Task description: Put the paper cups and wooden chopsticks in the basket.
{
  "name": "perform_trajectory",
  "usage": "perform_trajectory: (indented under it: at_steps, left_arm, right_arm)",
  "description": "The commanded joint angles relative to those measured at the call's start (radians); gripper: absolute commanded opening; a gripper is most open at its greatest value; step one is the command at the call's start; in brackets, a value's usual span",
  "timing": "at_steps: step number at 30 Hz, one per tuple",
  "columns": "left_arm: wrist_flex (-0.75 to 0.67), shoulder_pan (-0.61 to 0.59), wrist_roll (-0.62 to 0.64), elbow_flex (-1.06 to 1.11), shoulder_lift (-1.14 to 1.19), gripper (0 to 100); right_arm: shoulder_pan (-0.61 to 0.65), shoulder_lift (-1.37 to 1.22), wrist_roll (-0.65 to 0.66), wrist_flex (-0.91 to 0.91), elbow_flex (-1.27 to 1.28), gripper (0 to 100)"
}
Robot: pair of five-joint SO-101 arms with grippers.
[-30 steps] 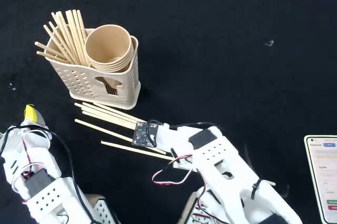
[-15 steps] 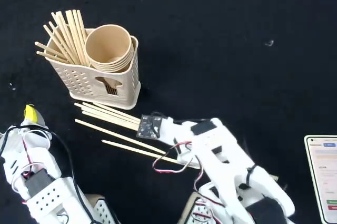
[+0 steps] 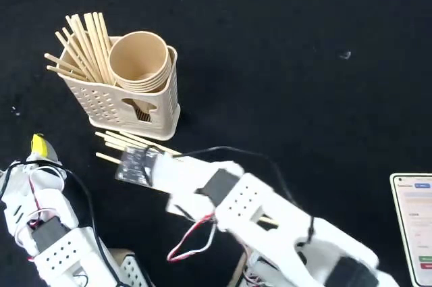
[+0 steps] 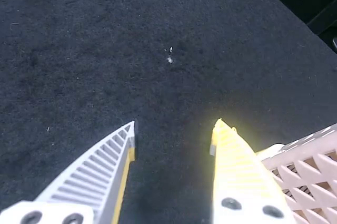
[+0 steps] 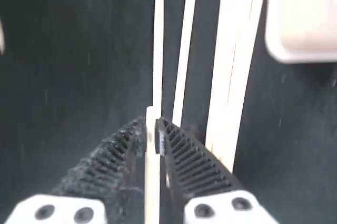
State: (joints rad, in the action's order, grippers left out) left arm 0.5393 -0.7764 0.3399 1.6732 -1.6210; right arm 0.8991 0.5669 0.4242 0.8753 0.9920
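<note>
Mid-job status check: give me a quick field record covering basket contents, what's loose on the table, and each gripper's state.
basket: upright, holds stacked paper cups and bundled chopsticks
loose chopsticks: several lying flat on the table, just in front of the basket
right gripper: shut on a single chopstick, next to the loose ones
left gripper: open, empty, over bare table
remaining: loose chopsticks not yet in the basket
</note>
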Motion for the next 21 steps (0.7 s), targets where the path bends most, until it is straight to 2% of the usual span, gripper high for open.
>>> perform_trajectory:
  at_steps: [1,7,10,13,18,21]
  left_arm:
    - [-0.003,0.012,0.008,-0.038,-0.012,23]
    - [-0.003,0.012,0.008,-0.038,-0.012,23]
    - [-0.003,0.012,0.008,-0.038,-0.012,23]
    - [-0.003,0.012,0.008,-0.038,-0.012,23]
    - [-0.003,0.012,0.008,-0.038,-0.012,23]
    - [-0.003,0.012,0.008,-0.038,-0.012,23]
  right_arm:
    - [0.025,-0.114,-0.060,-0.166,-0.079,1.0]
    - [0.051,-0.351,-0.069,-0.195,-0.225,2.7]
    - [0.077,-0.404,-0.107,-0.101,-0.292,13.8]
    - [0.077,-0.386,-0.117,-0.002,-0.318,21.2]
    - [0.078,-0.237,-0.094,0.074,-0.200,15.1]
    - [0.075,-0.124,-0.063,0.115,-0.051,18.3]
